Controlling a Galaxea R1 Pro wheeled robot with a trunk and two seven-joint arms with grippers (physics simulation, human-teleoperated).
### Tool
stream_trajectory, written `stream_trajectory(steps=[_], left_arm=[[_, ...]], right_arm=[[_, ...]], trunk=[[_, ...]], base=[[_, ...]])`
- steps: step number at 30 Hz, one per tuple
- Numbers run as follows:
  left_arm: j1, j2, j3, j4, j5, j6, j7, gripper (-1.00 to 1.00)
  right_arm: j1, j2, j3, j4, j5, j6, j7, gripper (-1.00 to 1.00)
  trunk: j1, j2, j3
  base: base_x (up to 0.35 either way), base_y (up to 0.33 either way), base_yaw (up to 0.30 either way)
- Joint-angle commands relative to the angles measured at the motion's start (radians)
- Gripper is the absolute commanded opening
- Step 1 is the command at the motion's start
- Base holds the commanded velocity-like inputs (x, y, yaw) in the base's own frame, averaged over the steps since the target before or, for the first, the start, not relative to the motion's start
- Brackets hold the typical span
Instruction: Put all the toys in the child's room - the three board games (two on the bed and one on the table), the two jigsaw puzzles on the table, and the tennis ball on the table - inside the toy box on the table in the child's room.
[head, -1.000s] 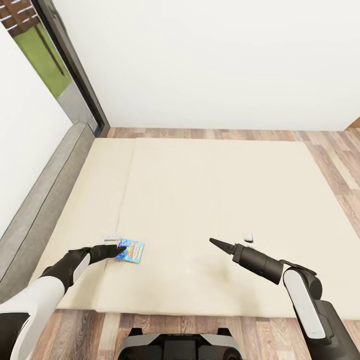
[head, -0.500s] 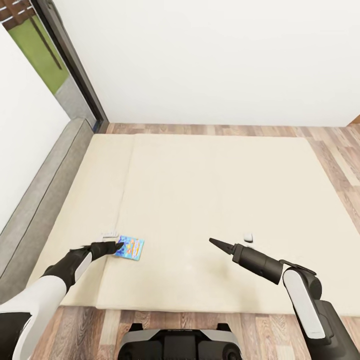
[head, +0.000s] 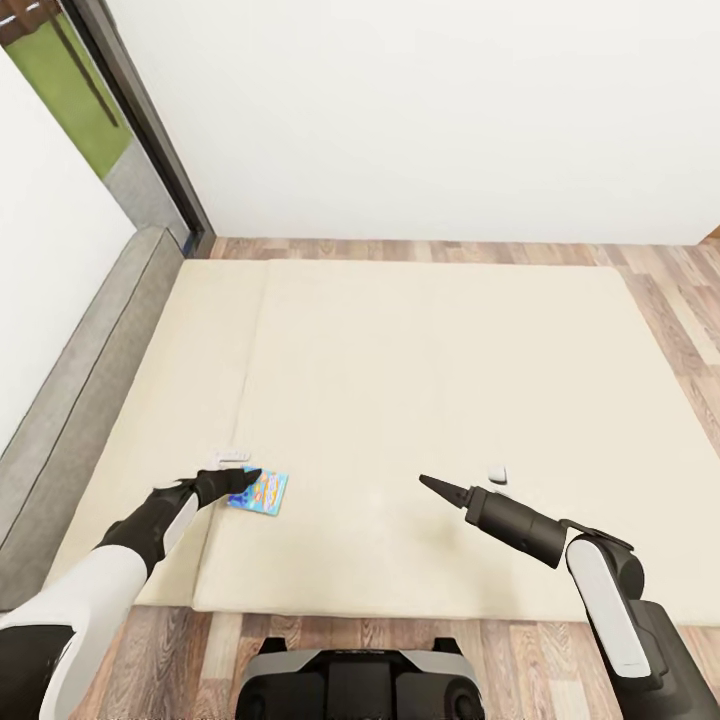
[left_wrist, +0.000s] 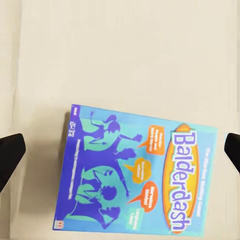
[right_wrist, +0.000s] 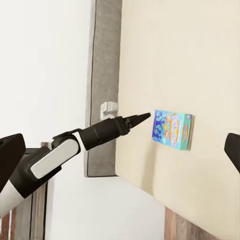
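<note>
A blue board game (head: 261, 491) (left_wrist: 140, 175) (right_wrist: 173, 129) lies flat on the beige bed (head: 420, 400), near its front left part; the lid faces up, printed "Balderdash" in white on an orange oval, with purple silhouettes and orange speech bubbles.

Blue board game (left_wrist: 140, 175) on the bed (head: 420, 380) read "Balderdash" in white letters on an orange oval; smaller print in the speech bubbles was illegible.
</note>
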Motion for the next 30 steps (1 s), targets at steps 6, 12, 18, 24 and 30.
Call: stream_trajectory(steps=[6, 12, 18, 24, 30], left_arm=[[-0.001, -0.004, -0.005, -0.001, 0.008, 0.005, 0.0, 1.0], [-0.001, -0.005, -0.005, -0.001, 0.006, 0.005, 0.0, 1.0], [0.0, -0.005, -0.007, 0.0, 0.004, 0.004, 0.0, 1.0], [0.0, -0.005, -0.007, 0.001, 0.004, 0.004, 0.0, 1.0], [0.0, -0.005, -0.007, 0.001, 0.004, 0.002, 0.0, 1.0]], right_arm=[[-0.001, 0.0, -0.001, 0.0, -0.002, 0.005, 0.003, 1.0], [-0.001, 0.0, -0.001, 0.0, -0.005, 0.004, 0.003, 1.0], [-0.001, 0.001, -0.001, 0.0, -0.002, 0.004, 0.003, 1.0], [-0.001, 0.001, -0.001, 0.0, -0.002, 0.004, 0.003, 1.0], [-0.001, 0.001, -0.001, 0.0, -0.002, 0.005, 0.004, 1.0]], trunk=[[0.0, -0.002, -0.006], [0.0, -0.002, -0.007], [0.0, -0.002, -0.01], [0.0, -0.002, -0.016], [0.0, -0.002, -0.023]], base=[[0.0, 0.0, 0.0], [0.0, 0.0, 0.0], [0.0, 0.0, 0.0], [0.0, 0.0, 0.0], [0.0, 0.0, 0.0]])
